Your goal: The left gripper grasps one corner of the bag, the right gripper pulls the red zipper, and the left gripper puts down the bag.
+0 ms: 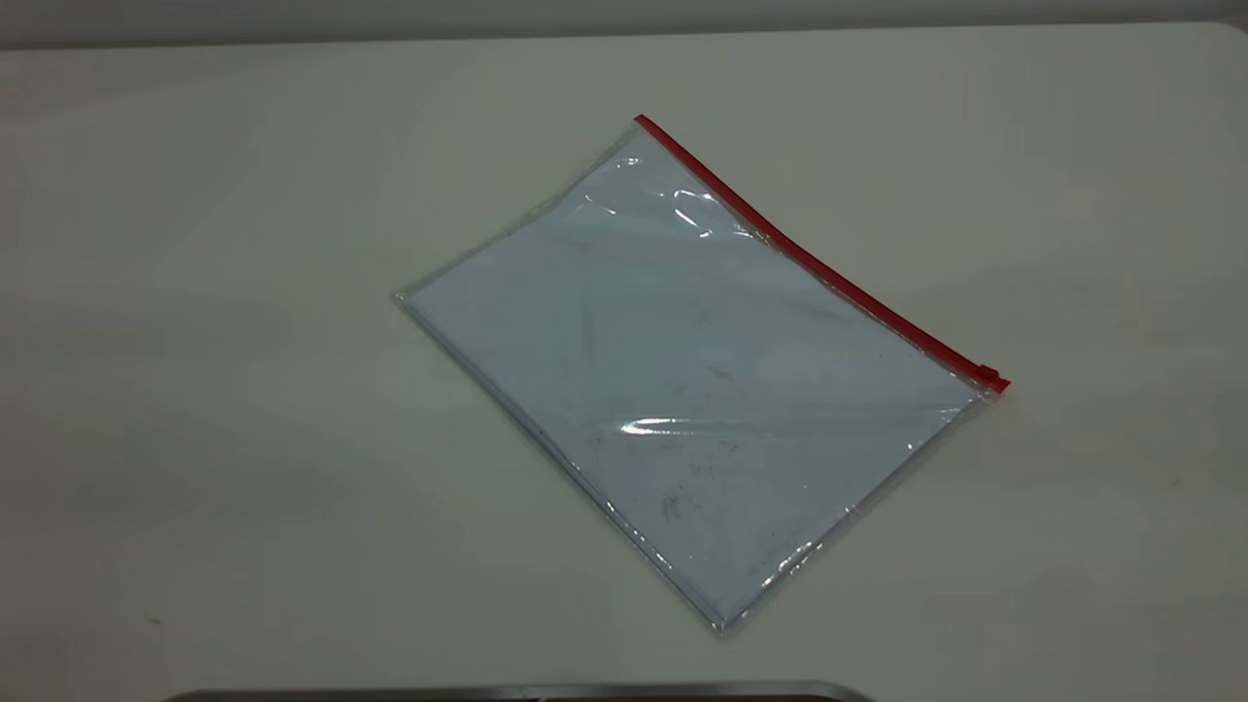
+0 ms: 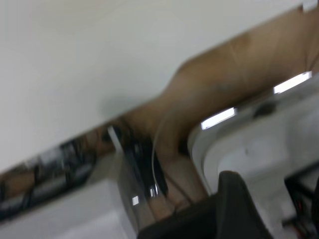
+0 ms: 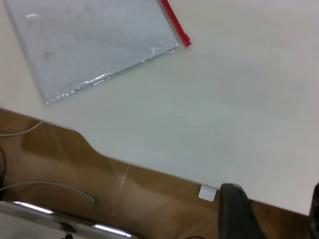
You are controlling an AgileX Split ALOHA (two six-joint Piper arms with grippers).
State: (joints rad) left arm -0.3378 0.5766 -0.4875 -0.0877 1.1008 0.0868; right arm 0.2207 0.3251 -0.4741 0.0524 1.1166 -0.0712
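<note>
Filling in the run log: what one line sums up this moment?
bag: flat on table, untouched | red zipper: slider at right end | arms: outside exterior view

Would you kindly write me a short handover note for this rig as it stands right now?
Left end effector: away from the bag, near the table edge, holding nothing visible; open or shut unclear.
Right end effector: also back at the table's edge, well off the bag; two fingers stand apart, so open.
The bag lies flat and askew on the table, untouched. The red zipper runs along its far-right edge, slider at the right-hand end.
Done: nothing. Left: grasp a red-strip corner, pull the zipper, set the bag down.
</note>
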